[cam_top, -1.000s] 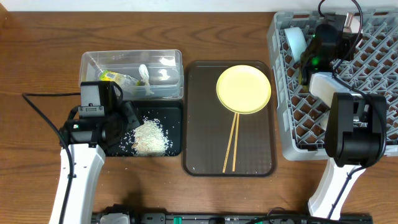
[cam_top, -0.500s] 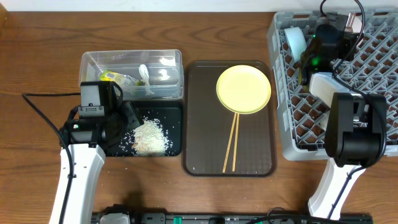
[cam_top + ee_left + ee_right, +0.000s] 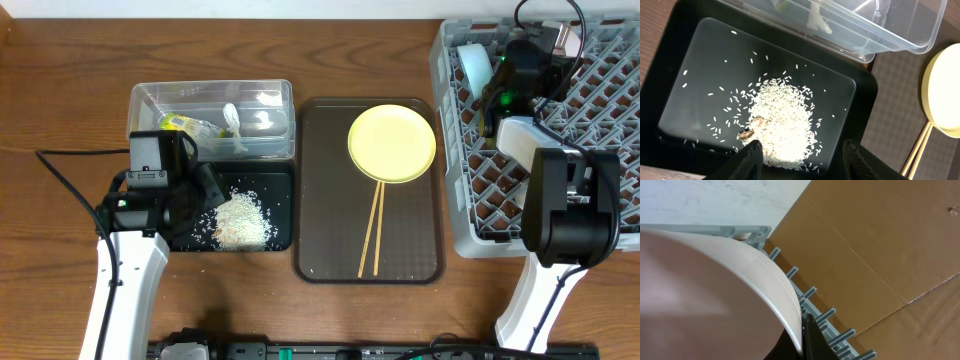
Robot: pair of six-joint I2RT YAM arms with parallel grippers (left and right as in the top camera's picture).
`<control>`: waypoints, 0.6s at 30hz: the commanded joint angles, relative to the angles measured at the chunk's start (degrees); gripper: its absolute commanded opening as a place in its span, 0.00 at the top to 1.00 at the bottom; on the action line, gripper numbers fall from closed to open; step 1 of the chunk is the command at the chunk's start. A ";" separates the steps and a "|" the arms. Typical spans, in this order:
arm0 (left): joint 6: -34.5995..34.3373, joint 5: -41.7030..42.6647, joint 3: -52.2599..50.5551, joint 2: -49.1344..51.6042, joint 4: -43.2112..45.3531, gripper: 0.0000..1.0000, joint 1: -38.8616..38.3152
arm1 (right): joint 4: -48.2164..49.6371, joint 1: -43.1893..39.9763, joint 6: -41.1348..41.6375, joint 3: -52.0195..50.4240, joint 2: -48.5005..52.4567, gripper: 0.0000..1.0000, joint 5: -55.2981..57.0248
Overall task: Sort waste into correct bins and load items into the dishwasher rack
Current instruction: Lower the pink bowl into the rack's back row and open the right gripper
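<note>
Loose white rice [image 3: 240, 220] lies heaped in the black tray [image 3: 282, 178]; it also shows in the left wrist view [image 3: 782, 125]. My left gripper [image 3: 802, 160] is open and empty above the tray's left edge, as seen from overhead [image 3: 205, 188]. The green-yellow wrapper [image 3: 185, 125] and the white scrap [image 3: 231, 118] lie in the clear tub [image 3: 275, 92]. The yellow plate [image 3: 392, 143] and the chopsticks [image 3: 372, 235] sit on the brown tray. My right gripper [image 3: 805, 332] is shut on the rim of the pinkish bowl [image 3: 715, 280] at the back of the grey rack [image 3: 455, 190]. The light blue bowl [image 3: 476, 66] stands in the rack. The cup is not visible.
The brown serving tray [image 3: 325, 250] lies between the black tray and the rack. A small brown bit [image 3: 746, 134] sits in the rice. Brown cardboard [image 3: 890, 245] lies beyond the rack's right side. Both arms' cables trail over the table.
</note>
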 commanded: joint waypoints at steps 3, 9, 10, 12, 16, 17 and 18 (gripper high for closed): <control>1.01 -0.50 0.11 0.33 -0.15 0.45 0.20 | 0.81 1.81 1.22 -0.35 1.75 0.96 0.11; 1.01 -0.50 0.11 0.33 -0.15 0.45 0.20 | 2.54 2.49 1.18 -0.33 1.75 0.99 1.92; 1.01 -0.48 0.11 0.33 -0.17 0.45 0.20 | 4.52 2.36 0.59 -0.33 1.75 0.99 3.02; 1.01 -0.50 0.11 0.33 -0.17 0.45 0.20 | 8.92 1.79 -2.64 -0.33 1.75 0.99 3.87; 1.01 -0.50 0.11 0.33 -0.15 0.45 0.20 | 13.70 0.55 -7.98 -0.31 1.75 0.99 3.98; 1.01 -0.50 0.11 0.33 -0.15 0.45 0.20 | 13.66 0.24 -8.02 -0.31 1.75 0.99 3.98; 1.01 -0.50 0.11 0.33 -0.13 0.45 0.20 | 13.35 -0.02 -8.02 -0.31 1.77 0.99 3.98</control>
